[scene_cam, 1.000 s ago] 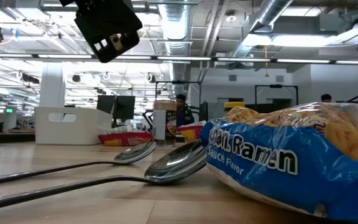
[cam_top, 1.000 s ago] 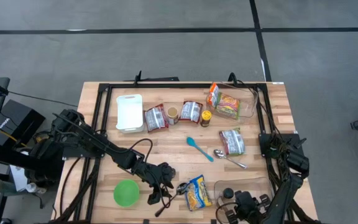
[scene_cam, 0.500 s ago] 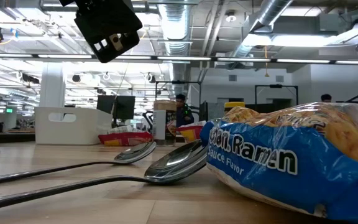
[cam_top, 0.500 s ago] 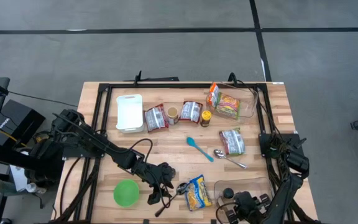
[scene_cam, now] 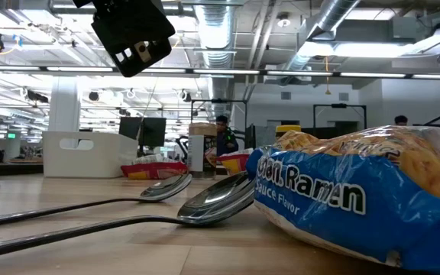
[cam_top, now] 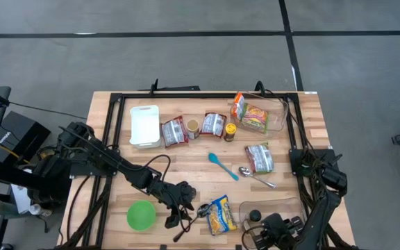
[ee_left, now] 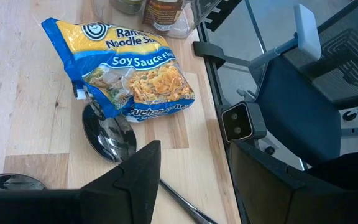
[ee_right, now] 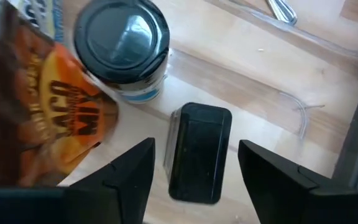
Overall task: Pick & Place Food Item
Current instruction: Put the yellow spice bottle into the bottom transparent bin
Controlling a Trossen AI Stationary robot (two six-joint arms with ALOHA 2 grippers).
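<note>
High view, lower centre: left gripper (cam_top: pixel 186 212) open beside ramen packet (cam_top: pixel 220 213), nothing held. Right gripper (ee_right: pixel 194 163) open over a jar (ee_right: pixel 123 46). Picking not begun.

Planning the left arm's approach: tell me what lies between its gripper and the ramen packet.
In the left wrist view a metal spoon lies between the left gripper and the ramen packet, its bowl at the packet's edge.

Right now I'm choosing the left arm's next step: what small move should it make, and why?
Probably ease the left gripper forward over the ramen packet. Its fingers are open, the packet lies just ahead, and a spoon sits between them.
</note>
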